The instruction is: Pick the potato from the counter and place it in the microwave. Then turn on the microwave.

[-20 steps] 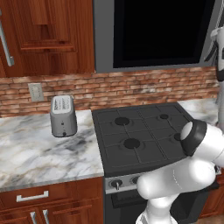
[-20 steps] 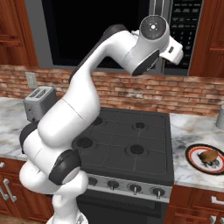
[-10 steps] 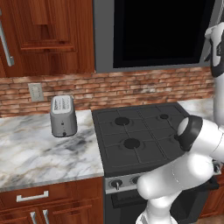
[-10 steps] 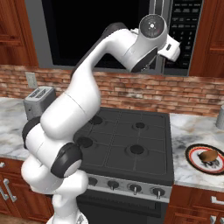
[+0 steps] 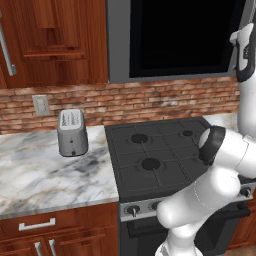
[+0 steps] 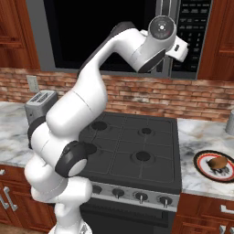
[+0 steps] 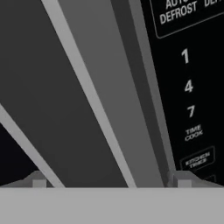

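Potato (image 6: 217, 162) sits on a red-rimmed plate (image 6: 201, 161) on the counter (image 6: 199, 137), right of the black stovetop (image 6: 132, 148), so you've got nothing in hand. Your end effector (image 7: 111, 181) is up at the microwave (image 6: 100, 27), fingertips (image 7: 38, 180) spread wide on either side of the long silver door handle (image 7: 94, 100) without pinching it. Right beside that you can read the keypad (image 7: 190, 87): 1, 4, 7, time cook. Door looks closed. Silver toaster (image 5: 72, 132) stands on the counter left of the stovetop, under a wall outlet (image 5: 41, 105).
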Tool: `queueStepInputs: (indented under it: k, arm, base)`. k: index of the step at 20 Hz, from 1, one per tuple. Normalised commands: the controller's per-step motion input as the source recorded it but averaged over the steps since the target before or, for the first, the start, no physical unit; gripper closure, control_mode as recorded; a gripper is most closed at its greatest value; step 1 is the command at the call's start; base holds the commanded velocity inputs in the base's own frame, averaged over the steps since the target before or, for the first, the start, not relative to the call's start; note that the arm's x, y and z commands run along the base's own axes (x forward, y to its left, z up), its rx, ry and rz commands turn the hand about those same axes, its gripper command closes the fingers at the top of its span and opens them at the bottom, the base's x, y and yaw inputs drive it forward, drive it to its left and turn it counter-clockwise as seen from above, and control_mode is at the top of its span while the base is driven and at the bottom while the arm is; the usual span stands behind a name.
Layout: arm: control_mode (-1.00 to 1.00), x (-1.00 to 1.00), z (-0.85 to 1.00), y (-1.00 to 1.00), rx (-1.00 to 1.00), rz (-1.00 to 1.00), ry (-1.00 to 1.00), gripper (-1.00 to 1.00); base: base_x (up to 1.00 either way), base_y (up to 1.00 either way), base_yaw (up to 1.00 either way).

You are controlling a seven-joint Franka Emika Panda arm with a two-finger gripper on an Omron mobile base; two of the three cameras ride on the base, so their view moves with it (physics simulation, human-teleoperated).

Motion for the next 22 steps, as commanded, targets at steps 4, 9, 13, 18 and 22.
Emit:
queueStepInputs:
  k: [4, 9, 13, 18, 22]
  arm:
    - [-1.00, 0.33, 0.00, 0.00, 0.00, 0.02, 0.00, 1.00]
    - [-1.00, 0.12, 0.00, 0.10, 0.00, 0.02, 0.00, 1.00]
    - [-1.00, -0.05, 0.01, 0.46, 0.00, 0.02, 0.00, 1.00]
    - [-1.00, -0.35, 0.10, 0.70, 0.00, 0.04, 0.00, 1.00]
    - [-1.00, -0.92, 0.27, 0.71, 0.00, 0.01, 0.00, 1.00]
  base:
    - [0.00, 0.00, 0.00]
    - [0.00, 0.00, 0.00]
    - [0.00, 0.00, 0.00]
    - [0.00, 0.00, 0.00]
    - [0.00, 0.00, 0.00]
